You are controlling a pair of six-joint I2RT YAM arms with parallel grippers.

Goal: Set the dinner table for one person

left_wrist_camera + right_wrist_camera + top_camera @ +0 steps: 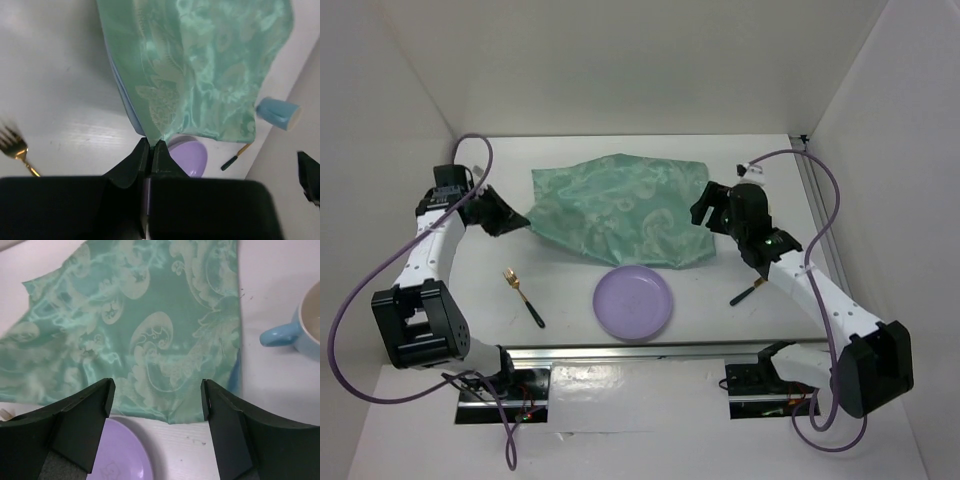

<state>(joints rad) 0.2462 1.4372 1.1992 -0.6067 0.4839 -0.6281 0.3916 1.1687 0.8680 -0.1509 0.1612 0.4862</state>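
A green patterned placemat point(615, 210) lies rumpled at the back middle of the white dinner table point(480, 290). My left gripper point(520, 222) is shut on the placemat's left corner, which shows pinched between its jaws in the left wrist view point(151, 144). My right gripper point(705, 210) is open and empty over the placemat's right near edge point(150, 315), jaws wide apart point(156, 390). A purple plate point(633, 302) sits near the front edge, below the placemat. A gold fork with a black handle point(523, 297) lies to the plate's left.
A second black-handled utensil point(748, 292) lies right of the plate. A light blue mug point(305, 325) stands just right of the placemat, near the right wall; it also shows in the left wrist view point(278, 112). White walls enclose the table on three sides.
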